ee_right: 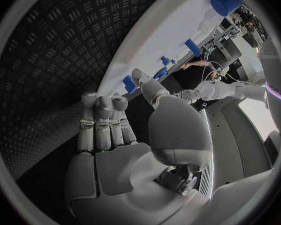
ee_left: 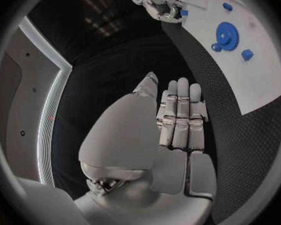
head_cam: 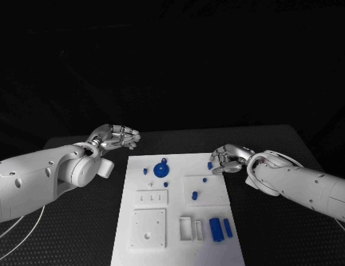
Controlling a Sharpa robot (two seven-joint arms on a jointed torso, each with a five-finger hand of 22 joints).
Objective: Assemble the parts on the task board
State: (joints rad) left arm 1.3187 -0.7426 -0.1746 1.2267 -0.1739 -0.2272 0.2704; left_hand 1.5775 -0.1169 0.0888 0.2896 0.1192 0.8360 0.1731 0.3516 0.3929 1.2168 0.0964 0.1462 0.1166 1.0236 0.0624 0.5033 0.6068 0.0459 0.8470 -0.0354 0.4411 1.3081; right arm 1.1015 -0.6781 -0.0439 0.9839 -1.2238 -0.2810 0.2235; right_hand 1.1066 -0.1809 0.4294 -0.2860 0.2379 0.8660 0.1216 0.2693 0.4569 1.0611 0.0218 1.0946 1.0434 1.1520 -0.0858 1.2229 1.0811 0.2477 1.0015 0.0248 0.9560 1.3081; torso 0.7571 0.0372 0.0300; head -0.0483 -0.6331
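We see the left hand (head_cam: 115,136) over the black table (head_cam: 76,221), clear of the task board's (head_cam: 141,244) far left corner, fingers curled in and grasping nothing. On the board lie a blue gear (head_cam: 161,169) near the far edge and blue bars (head_cam: 216,228) near the front. At the board's far right edge, the right hand (head_cam: 228,158) hovers by a small blue part (head_cam: 210,165).

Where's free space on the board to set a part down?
Free: the task board strip along its left edge, and the patch between the gear and the right hand. Crowded: near end, around the blue bars and white blocks.
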